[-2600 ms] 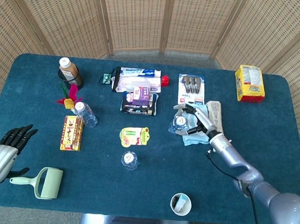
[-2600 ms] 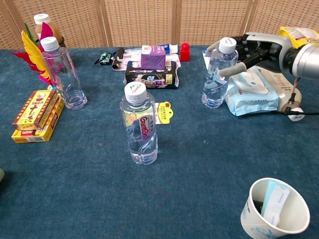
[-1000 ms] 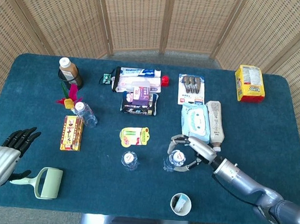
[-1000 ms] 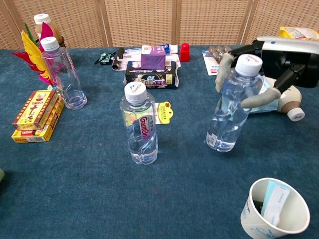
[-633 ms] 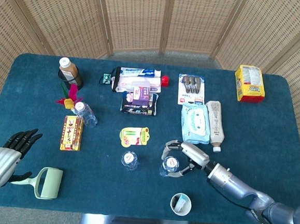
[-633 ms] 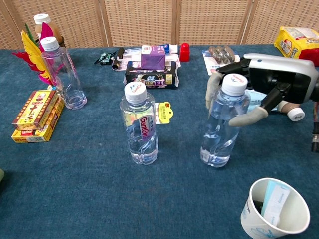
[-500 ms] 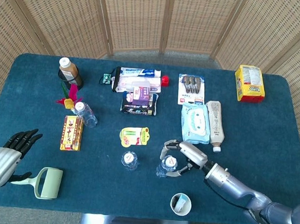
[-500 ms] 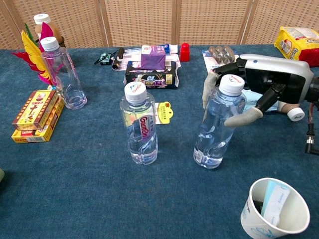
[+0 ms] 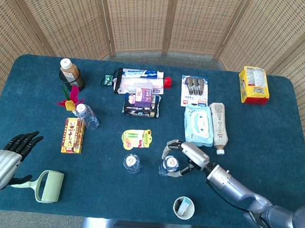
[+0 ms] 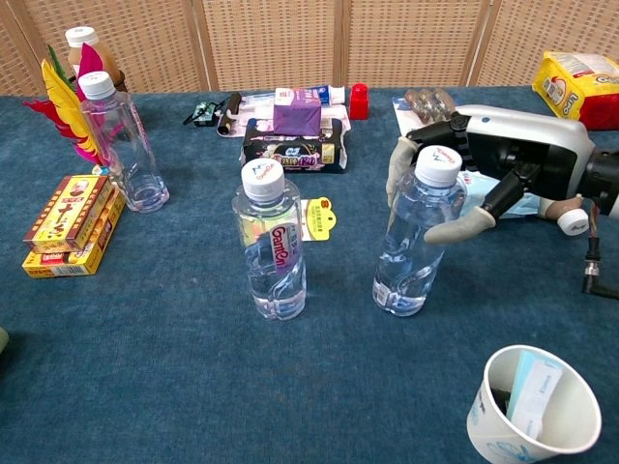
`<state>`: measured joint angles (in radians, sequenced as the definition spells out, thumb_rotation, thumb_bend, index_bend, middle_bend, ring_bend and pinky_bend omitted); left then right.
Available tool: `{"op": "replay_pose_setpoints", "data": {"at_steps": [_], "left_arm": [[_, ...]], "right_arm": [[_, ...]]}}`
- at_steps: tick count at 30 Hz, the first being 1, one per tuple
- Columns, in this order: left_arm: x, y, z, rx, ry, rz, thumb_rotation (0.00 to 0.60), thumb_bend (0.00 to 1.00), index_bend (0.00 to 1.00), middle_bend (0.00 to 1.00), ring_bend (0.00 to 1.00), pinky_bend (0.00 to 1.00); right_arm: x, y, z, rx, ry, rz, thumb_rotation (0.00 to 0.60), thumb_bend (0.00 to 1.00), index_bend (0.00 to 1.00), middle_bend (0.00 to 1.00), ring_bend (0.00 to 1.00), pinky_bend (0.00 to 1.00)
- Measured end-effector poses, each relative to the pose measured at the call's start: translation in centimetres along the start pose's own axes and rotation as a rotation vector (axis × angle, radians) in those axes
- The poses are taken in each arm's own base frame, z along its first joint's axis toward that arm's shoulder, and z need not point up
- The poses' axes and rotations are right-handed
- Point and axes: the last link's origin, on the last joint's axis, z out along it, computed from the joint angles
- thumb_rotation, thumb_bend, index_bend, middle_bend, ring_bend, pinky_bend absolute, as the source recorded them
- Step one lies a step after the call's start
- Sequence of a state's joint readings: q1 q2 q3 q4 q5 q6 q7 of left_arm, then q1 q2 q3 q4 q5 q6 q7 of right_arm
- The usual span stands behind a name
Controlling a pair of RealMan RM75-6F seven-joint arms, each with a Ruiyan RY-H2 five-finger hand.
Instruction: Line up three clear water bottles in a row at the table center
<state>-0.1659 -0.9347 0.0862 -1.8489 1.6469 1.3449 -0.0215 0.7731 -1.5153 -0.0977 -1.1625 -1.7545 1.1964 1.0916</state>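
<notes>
The right hand (image 10: 464,174) has carried its bottle (image 10: 414,237) from beside the wipes pack (image 9: 198,125) toward the tabletop (image 9: 277,134) centre; it now grasps the bottle near the cap, slightly tilted, base apparently on the cloth. The labelled bottle (image 10: 271,246) stands just left of it, upright. The third bottle (image 10: 121,145) remains well apart at far left, nearer the left hand (image 9: 3,158), which rests released, fingers spread. The row lacks only that bottle.

R hand (image 10: 484,164) grips bottle (image 10: 414,237), beside labelled bottle (image 10: 270,242).
</notes>
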Motion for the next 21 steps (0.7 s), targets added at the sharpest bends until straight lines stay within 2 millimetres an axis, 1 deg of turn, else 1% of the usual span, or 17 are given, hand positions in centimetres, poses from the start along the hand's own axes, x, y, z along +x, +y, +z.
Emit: {"op": "replay_pose_setpoints", "data": {"at_steps": [3,5,12,17,19,21], "left_arm": [[0.02,-0.03,-0.04,0.000,0.002,-0.001,0.600,0.12,0.00,0.00,0.00,0.05],[0.01,-0.06,-0.02,0.002,0.001,-0.001,0.600,0.12,0.00,0.00,0.00,0.05],[-0.05,0.02,0.06,0.000,-0.003,0.003,0.600,0.12,0.00,0.00,0.00,0.05],[-0.04,0.10,-0.02,-0.004,-0.001,0.003,0.600,0.12,0.00,0.00,0.00,0.05],[0.00,0.08,-0.07,-0.003,0.001,0.003,0.600,0.12,0.00,0.00,0.00,0.05],[0.02,0.05,-0.10,-0.003,0.003,0.002,0.600,0.12,0.00,0.00,0.00,0.05]], "right_arm": [[0.09,0.05,-0.03,0.004,0.007,-0.006,0.600,0.37,0.45,0.55,0.34,0.18],[0.13,0.04,-0.11,0.009,0.010,-0.010,0.600,0.37,0.42,0.51,0.32,0.17],[-0.07,0.03,-0.62,0.039,-0.006,-0.009,0.600,0.36,0.34,0.41,0.29,0.15],[-0.18,0.13,-0.65,0.041,-0.016,-0.013,0.600,0.30,0.27,0.28,0.19,0.14],[-0.19,0.14,-0.71,0.044,-0.015,-0.016,0.600,0.29,0.25,0.25,0.16,0.14],[-0.17,0.14,-0.79,0.047,-0.012,-0.023,0.600,0.29,0.24,0.24,0.15,0.14]]}}
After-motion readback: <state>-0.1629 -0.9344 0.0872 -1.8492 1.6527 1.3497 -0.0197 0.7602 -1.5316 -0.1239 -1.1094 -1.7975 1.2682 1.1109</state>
